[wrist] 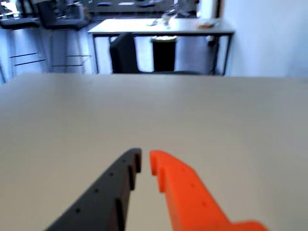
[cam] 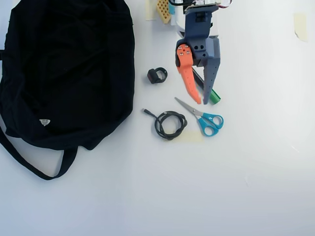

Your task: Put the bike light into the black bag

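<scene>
- Gripper (cam: 202, 101) tips point toward the middle of the bench in the overhead view, the orange finger (cam: 189, 81) left of the dark one, a narrow gap between them and nothing held.
- In the wrist view the gripper (wrist: 145, 161) rises from the bottom edge, its dark and orange tips nearly meeting above bare tabletop (wrist: 154, 115).
- The arm (cam: 201, 24) reaches in from the top edge of the bench, held high and stretched forward.
- A green-tipped pen (cam: 213, 97) lies under the dark finger.
- Blue-handled scissors (cam: 206, 119) and a coiled cable (cam: 170, 124) lie just past the tips.
- The bike light (cam: 156, 75), with its round loop, sits left of the gripper, apart from it.
- The black bag (cam: 69, 69) fills the top left corner, its strap (cam: 29, 166) trailing toward the left edge; the light lies outside it.
</scene>
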